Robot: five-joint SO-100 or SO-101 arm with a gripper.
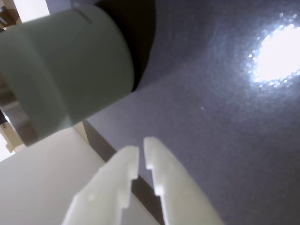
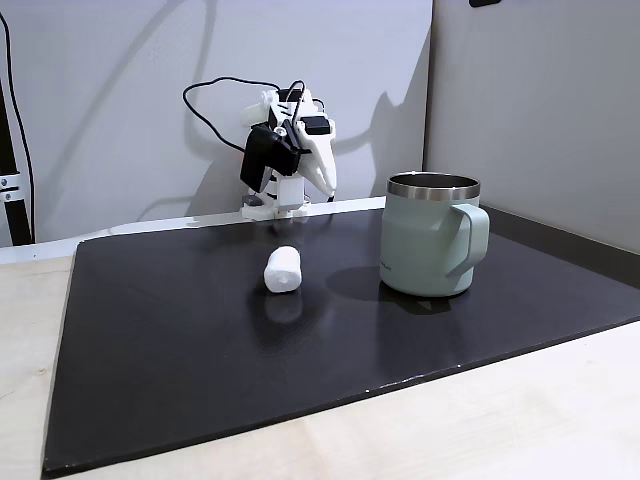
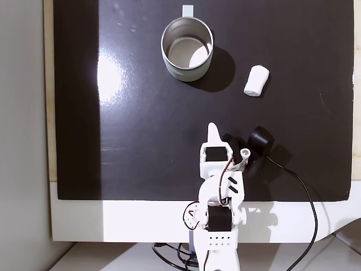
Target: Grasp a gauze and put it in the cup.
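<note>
In the wrist view the gripper (image 1: 140,149) enters from the bottom, its fingers nearly together with only a thin gap and nothing between them, above the dark mat (image 1: 215,140). The cup (image 1: 65,65) fills the upper left. In the top-down fixed view the gauze (image 3: 256,81) lies on its side on the mat, upper right, apart from the upright cup (image 3: 186,48) at upper centre. The arm (image 3: 217,192) is folded at the bottom.

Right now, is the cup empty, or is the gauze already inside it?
Empty. In the top-down fixed view the cup shows only bare steel inside, and the gauze lies on the mat beside it.
</note>
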